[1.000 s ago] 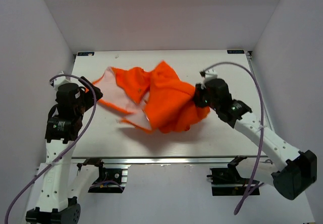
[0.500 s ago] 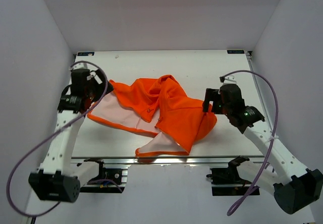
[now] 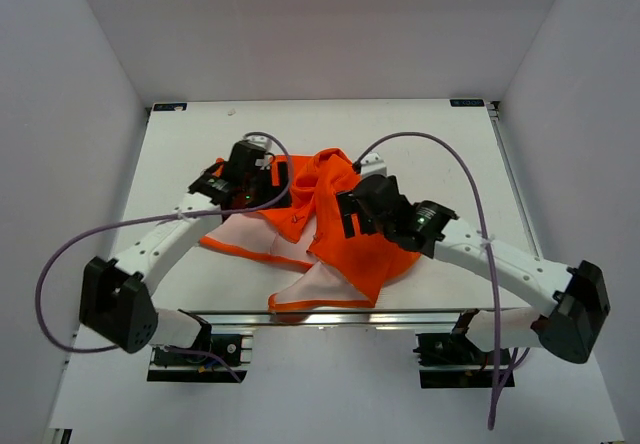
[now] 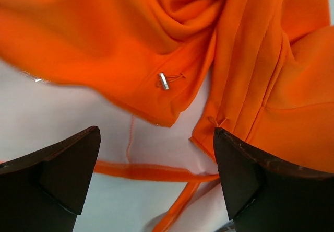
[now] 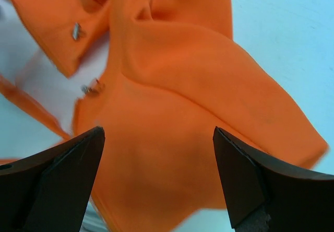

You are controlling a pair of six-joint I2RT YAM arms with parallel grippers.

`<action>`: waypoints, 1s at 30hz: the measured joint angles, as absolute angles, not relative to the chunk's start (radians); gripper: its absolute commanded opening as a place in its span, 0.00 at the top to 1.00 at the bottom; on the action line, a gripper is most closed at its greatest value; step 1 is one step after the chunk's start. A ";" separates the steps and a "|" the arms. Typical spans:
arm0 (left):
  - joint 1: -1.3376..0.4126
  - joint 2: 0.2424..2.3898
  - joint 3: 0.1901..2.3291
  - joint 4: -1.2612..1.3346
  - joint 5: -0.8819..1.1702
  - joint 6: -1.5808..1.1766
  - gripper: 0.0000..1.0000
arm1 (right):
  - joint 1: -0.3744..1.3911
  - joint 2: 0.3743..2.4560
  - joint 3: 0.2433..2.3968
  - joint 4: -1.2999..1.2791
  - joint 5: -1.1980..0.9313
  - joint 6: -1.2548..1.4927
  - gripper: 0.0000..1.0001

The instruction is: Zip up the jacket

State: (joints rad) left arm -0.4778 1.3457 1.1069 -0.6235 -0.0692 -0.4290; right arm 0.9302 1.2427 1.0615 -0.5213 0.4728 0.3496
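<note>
Because the zipper pull (image 4: 163, 80) lies just ahead of the left gripper (image 4: 156, 132), wide and empty, that arm is nearer; the right gripper (image 5: 156, 130) hovers equally wide over the jacket (image 3: 350, 254).

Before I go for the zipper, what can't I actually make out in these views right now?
Top view: the jacket is bunched; its folds hide the sleeves and collar, and the zipper is too small to trace.
Left wrist: one small metal piece shows, but slider or snap cannot be told.
Right wrist: soft focus blurs two metal bits; no zipper teeth can be made out.
</note>
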 measured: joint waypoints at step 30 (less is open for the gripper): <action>-0.583 1.880 1.244 -0.350 -0.046 -0.381 1.00 | 0.823 1.695 1.171 -0.197 0.527 0.458 1.00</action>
